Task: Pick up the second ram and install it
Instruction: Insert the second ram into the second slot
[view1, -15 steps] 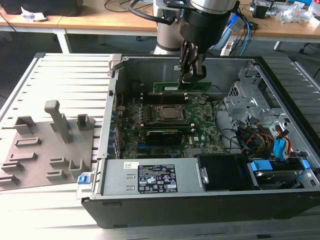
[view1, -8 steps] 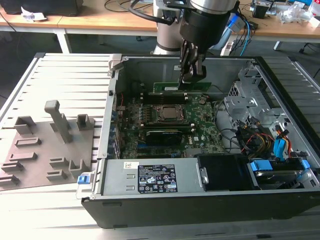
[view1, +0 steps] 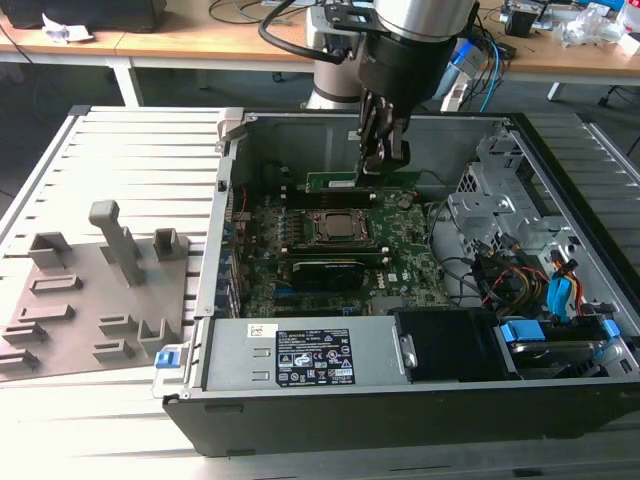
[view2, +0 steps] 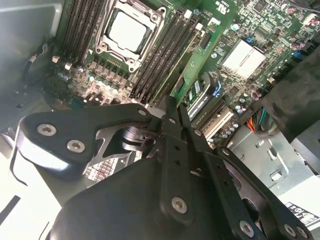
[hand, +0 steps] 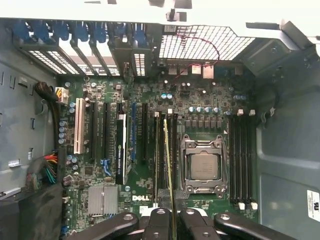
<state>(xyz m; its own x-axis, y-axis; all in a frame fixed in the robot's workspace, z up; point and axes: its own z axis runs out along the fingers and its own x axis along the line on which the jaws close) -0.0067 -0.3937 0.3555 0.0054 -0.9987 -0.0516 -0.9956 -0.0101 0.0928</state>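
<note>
Exterior view: arm (view1: 415, 25) cut off at the picture's top edge; the second ram (view1: 335, 182) has its middle hidden behind the fingers (view1: 371, 135) pinching it. In the first wrist view it's edge-on, just a thin line, faces hidden. Can't tell if it's seated in a slot.

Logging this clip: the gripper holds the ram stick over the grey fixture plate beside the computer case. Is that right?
No. The gripper does hold the ram stick, but inside the open computer case, over the motherboard slots beside the processor socket; the exterior view shows it. The grey fixture plate lies outside the case, on the exterior view's left.
</note>
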